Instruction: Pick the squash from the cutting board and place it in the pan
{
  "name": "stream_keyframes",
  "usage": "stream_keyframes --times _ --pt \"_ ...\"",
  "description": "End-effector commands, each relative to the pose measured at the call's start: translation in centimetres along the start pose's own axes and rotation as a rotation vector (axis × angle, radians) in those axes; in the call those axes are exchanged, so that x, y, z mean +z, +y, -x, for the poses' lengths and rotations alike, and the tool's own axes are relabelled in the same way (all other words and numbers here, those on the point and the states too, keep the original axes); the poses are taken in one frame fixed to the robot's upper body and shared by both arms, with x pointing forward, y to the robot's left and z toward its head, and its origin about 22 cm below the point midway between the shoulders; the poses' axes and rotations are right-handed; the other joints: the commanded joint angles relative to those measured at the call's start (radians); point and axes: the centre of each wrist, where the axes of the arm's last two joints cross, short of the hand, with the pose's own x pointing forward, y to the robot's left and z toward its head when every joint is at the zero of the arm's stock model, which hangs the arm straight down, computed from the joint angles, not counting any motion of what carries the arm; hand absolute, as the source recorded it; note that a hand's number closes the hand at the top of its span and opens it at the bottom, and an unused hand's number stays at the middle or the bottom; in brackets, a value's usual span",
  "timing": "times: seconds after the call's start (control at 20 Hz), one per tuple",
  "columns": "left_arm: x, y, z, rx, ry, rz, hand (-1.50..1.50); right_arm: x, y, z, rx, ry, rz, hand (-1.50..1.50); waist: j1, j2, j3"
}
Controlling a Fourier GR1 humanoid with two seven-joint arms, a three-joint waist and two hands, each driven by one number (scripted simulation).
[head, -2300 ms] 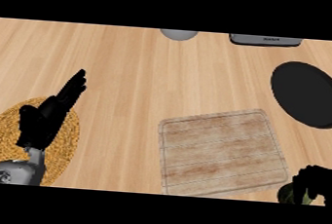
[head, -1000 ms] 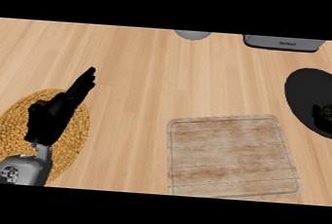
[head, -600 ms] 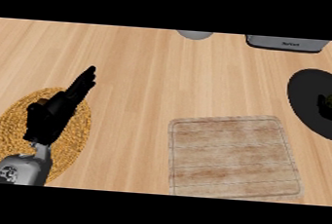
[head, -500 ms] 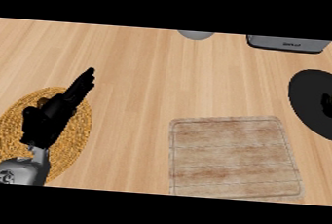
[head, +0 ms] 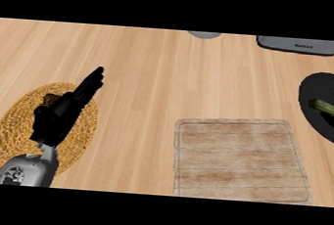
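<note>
The squash (head: 331, 108), a green elongated piece, lies inside the black pan (head: 317, 90) at the right edge of the view, tilted so that one end points up and to the left. The pan is only partly in view, its right side cut off by the edge. Dark shapes sit close around the squash inside the pan, at the very edge; whether they are the right hand and how its fingers stand I cannot tell.

The cutting board (head: 243, 159), a pale wooden square with rounded corners, lies on the table (head: 173, 71) just below and to the left of the pan, and nothing rests on it.

The left hand (head: 63, 114) shows at the lower left, open, its fingers straight and pointing up and to the right, holding nothing. It rests above a round woven mat (head: 9, 133) that lies on the table, with the grey forearm (head: 27, 171) coming in from the lower edge.

At the top edge sit a grey round object (head: 204, 34) and, further right, a grey appliance (head: 302, 45), both partly cut off.
</note>
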Motion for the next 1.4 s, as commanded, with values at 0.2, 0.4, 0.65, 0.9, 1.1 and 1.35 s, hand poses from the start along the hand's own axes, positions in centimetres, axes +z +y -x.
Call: stream_keyframes --times 0.2,0.4,0.65,0.9,1.1,1.35 --pt "-0.7 -0.2 -0.2 -0.012 -0.014 -0.009 0.0 -1.0 -0.3 -1.0 -0.203 0.005 -0.032 -1.5 0.004 0.009 0.004" --pt "-0.3 0.7 -0.1 -0.012 -0.004 -0.005 0.0 -1.9 0.1 -2.4 -0.434 -0.044 0.077 -1.5 0.01 0.009 0.007" --pt "-0.2 0.3 -0.4 0.01 -0.01 -0.007 0.0 -0.5 -1.5 0.2 -0.648 -0.038 0.111 -1.5 0.004 0.01 0.008" --pt "-0.7 0.1 -0.3 -0.001 -0.017 -0.017 0.0 0.7 -4.3 2.6 -0.744 -0.065 0.002 -1.5 -0.01 0.01 0.006" --pt "-0.3 -0.4 0.2 0.008 0.017 -0.03 0.0 3.3 -6.3 5.8 -0.807 -0.127 -0.01 -1.5 -0.028 0.003 0.007" --pt "1.0 1.0 1.2 -0.014 0.035 -0.035 0.0 6.2 -6.5 8.3 -0.822 -0.213 0.027 -1.5 -0.031 -0.006 0.006"
